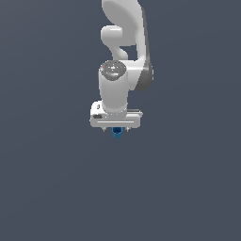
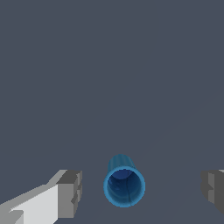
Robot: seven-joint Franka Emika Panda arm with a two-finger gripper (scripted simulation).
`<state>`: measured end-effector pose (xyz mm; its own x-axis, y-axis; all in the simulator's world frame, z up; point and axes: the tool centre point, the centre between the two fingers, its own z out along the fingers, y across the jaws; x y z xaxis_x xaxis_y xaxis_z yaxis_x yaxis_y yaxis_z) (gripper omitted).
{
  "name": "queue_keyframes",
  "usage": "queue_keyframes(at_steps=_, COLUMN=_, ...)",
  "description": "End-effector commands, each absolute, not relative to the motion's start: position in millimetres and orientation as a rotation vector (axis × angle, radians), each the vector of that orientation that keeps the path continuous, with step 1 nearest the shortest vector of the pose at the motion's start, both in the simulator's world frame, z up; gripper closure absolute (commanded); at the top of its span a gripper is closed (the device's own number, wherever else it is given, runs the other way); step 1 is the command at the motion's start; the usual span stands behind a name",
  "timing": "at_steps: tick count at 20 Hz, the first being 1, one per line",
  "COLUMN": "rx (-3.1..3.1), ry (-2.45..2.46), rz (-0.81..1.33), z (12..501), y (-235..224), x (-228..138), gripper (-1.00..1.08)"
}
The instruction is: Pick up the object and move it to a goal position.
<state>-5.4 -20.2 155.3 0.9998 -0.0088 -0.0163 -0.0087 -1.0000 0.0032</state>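
Observation:
The object (image 2: 124,183) is a small bright blue hollow cylinder, standing upright so that I look into its open end in the wrist view. It sits between the two grey fingertips of my gripper (image 2: 142,188), with clear gaps on both sides, so the gripper is open and touches nothing. In the exterior view the white gripper (image 1: 116,129) hangs straight down over the object (image 1: 116,133), and the blue object shows between the fingertips beneath the hand.
The white arm (image 1: 123,47) rises behind the gripper toward the top of the exterior view. All around lies a plain dark grey-blue surface with no other objects or edges in sight.

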Motion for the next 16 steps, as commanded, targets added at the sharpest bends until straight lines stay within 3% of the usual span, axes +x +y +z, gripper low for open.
queue_keyframes(at_steps=1, rx=3.139, ry=-0.044, rz=-0.025, z=151.5, y=-19.6, x=-8.2, gripper=-0.92)
queue_keyframes(at_steps=16, rx=3.105, ry=-0.485, rz=-0.007, z=103.9, y=-17.1, x=-51.3, gripper=-0.92)
